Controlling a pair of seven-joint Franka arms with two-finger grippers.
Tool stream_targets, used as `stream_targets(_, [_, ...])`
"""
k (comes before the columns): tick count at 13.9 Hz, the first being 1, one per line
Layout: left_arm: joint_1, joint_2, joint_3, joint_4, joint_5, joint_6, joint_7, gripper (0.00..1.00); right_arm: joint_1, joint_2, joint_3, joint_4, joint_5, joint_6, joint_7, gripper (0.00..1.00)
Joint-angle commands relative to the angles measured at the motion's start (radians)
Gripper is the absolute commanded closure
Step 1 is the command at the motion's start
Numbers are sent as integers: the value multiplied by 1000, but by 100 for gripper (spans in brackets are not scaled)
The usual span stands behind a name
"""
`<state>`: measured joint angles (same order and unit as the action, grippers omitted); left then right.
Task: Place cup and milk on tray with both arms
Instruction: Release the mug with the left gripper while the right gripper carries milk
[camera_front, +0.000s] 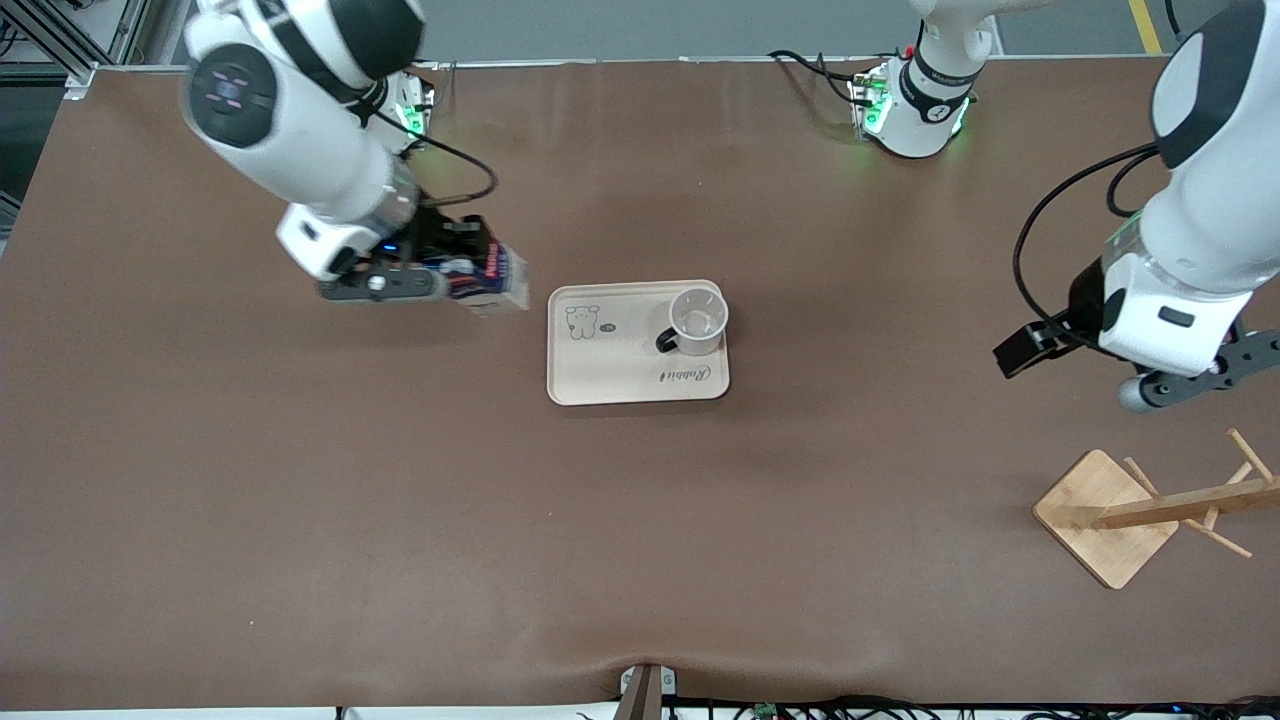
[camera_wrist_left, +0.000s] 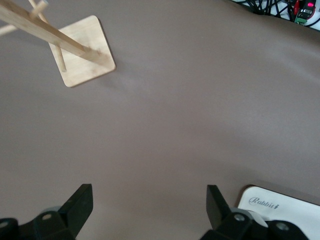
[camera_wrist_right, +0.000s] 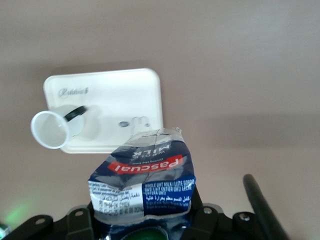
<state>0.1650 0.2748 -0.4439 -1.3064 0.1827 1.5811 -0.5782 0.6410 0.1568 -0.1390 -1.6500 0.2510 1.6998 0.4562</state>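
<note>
The cream tray (camera_front: 620, 375) lies mid-table. The white cup (camera_front: 697, 320) stands upright on its end toward the left arm, black handle turned inward over the tray. My right gripper (camera_front: 462, 262) is shut on the dark-blue milk (camera_front: 495, 285), holding it tilted in the air over bare table beside the tray, toward the right arm's end. In the right wrist view the milk (camera_wrist_right: 142, 180) fills the right gripper (camera_wrist_right: 145, 220), green cap down by the palm, with the tray (camera_wrist_right: 125, 92) and cup (camera_wrist_right: 52, 129) ahead. My left gripper (camera_front: 1055, 340) hangs open and empty over the table toward the left arm's end.
A wooden rack (camera_front: 1110, 515) on a square base stands nearer the front camera at the left arm's end of the table, close below the left gripper (camera_wrist_left: 148, 195). The left wrist view shows that rack (camera_wrist_left: 85, 52) and a corner of the tray (camera_wrist_left: 282, 202). Brown tabletop surrounds the tray.
</note>
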Motion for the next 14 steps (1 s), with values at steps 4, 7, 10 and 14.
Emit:
stream_targets(4, [63,-94,-6,-25,21,-81,55,0,101,229,-19,191,17,26,58,100])
stream_targets(7, [67,-114,-6,-25,21,-90,69,0,164,289,-20,177,-13,150,64,100])
stream_targets(10, [67,-115,-7,-24,17,-90,77,0,170,310,-19,150,-103,153,58,100])
stream_targets(14, [65,-120,-15,-25,12,-90,93,0,170,317,-16,110,-98,222,55,100])
